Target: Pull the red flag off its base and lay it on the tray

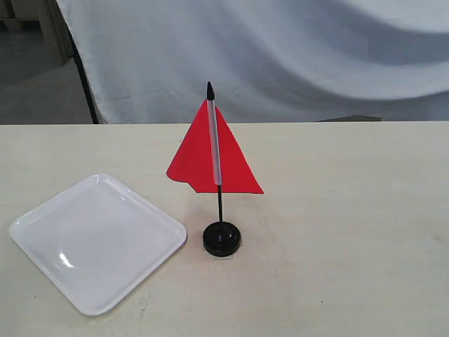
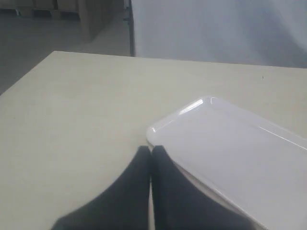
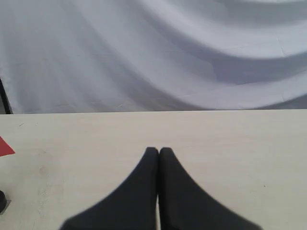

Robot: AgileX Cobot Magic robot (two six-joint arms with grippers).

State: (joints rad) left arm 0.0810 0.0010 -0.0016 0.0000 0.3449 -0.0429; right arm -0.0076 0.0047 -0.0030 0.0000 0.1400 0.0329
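Note:
The red flag stands upright on its thin black stick, plugged into the round black base near the middle of the table. The white tray lies flat to the left of the base, with nothing on it. Neither arm shows in the exterior view. My left gripper is shut with nothing in it, its tips beside a corner of the tray. My right gripper is also shut on nothing above bare tabletop; a sliver of the flag and of the base shows at the frame's edge.
A pale wooden table carries everything. A white cloth backdrop hangs behind its far edge, with a dark stand leg at the back left.

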